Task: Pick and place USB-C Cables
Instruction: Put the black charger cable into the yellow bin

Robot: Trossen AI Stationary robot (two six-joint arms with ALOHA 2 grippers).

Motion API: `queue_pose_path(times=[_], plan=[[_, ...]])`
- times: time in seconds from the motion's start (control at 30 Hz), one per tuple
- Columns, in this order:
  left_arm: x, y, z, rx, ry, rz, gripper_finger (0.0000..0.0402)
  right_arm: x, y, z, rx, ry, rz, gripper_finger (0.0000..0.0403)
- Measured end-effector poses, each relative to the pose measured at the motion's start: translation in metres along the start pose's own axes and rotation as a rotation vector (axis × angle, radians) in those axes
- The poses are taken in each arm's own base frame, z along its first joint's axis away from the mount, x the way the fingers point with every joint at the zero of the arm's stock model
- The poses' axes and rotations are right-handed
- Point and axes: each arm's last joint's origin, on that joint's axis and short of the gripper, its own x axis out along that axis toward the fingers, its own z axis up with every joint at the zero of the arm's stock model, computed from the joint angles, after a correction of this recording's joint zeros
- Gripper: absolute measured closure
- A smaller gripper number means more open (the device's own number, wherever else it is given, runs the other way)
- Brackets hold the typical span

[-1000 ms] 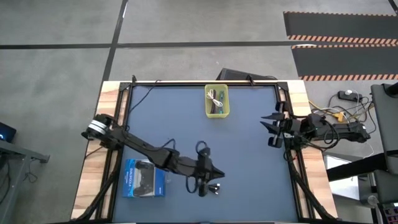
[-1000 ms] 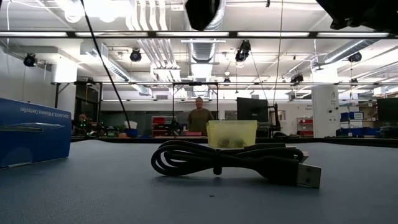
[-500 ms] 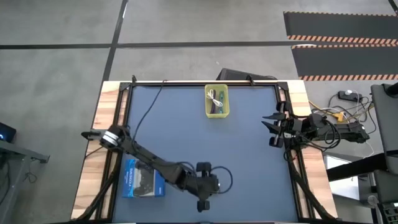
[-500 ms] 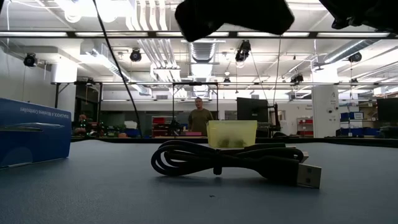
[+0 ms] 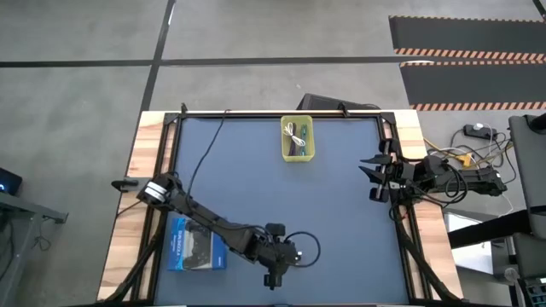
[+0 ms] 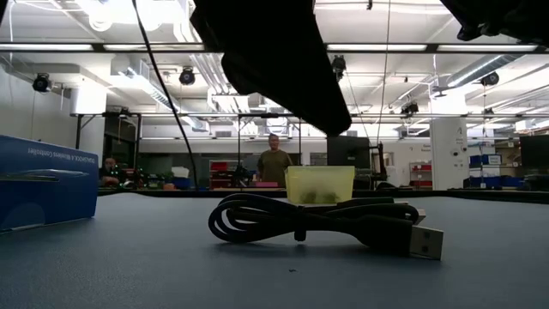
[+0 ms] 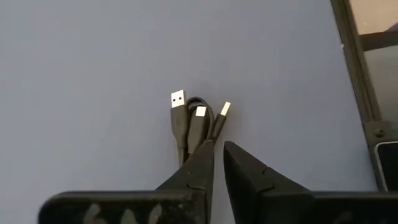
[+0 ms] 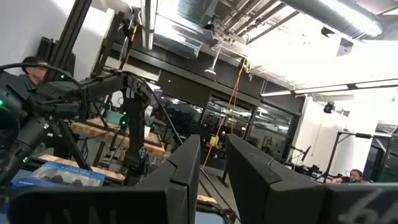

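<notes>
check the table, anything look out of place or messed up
Nothing stands out. A coiled black cable lies intact on the mat under the left gripper; other cables sit in the yellow bin; the blue box lies flat.

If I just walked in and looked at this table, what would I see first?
First you'd spot the left gripper hanging over a coiled black cable near the front edge of the dark table, fingers almost together. At the back edge sits a small yellow bin with cables already inside, and a blue box lies at the front left. The right gripper waits at the right edge.
</notes>
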Motion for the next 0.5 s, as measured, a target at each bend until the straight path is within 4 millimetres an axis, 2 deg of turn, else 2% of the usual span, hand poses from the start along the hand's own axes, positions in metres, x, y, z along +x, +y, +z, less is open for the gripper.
queue_pose_path(times=[0.1, 0.23, 0.37, 0.5], plan=[[0.001, 0.000, -0.001, 0.001, 0.002, 0.005, 0.0357, 0.000, 0.000, 0.000, 0.000, 0.000, 0.000, 0.0335], [0.003, 0.002, -0.004, 0.004, 0.013, 0.013, 0.0302, 0.000, 0.000, 0.000, 0.000, 0.000, 0.000, 0.0335], [0.012, 0.005, -0.016, 0.003, 0.008, 0.012, 0.0244, 0.000, 0.000, 0.000, 0.000, -0.001, 0.000, 0.0335], [0.022, 0.007, -0.026, -0.004, -0.028, 0.001, 0.0207, 0.000, 0.000, 0.000, 0.000, 0.000, 0.000, 0.0335]])
